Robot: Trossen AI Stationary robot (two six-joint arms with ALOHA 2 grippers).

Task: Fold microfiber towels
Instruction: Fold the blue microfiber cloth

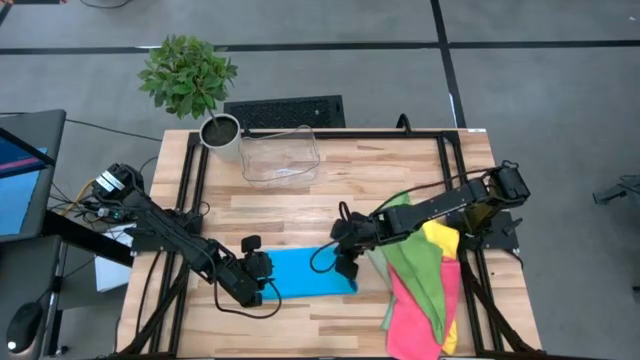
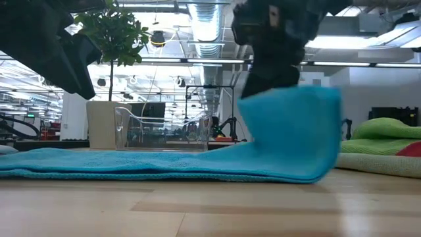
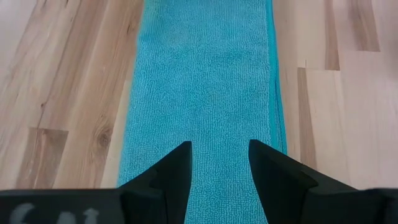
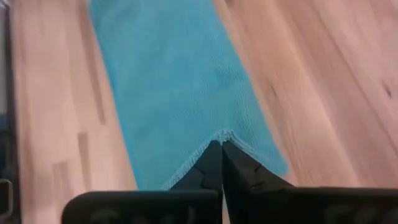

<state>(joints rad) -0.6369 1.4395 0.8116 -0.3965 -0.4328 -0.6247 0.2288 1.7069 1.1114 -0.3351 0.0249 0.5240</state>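
Note:
A blue microfiber towel, folded into a long strip, lies on the wooden table near its front edge. My right gripper is shut on the strip's right end, which stands raised in the low view. My left gripper is open over the strip's left end. Its two fingers stand apart above the cloth, and the low view shows it clear of the towel. More towels, green, yellow and pink, lie heaped at the right. My right gripper pinches the towel's right short edge, near its middle, between its two fingers. How many layers it has I cannot tell. The fingers slant down from the table's right side. That end is lifted and curls upward, while the rest of the strip lies flat on the table.
A clear plastic bin stands at the table's far middle, beside a potted plant in a grey pot at the far left. The heap of towels covers the right side up to the front edge. Bare wood shows between the bin and the blue strip.

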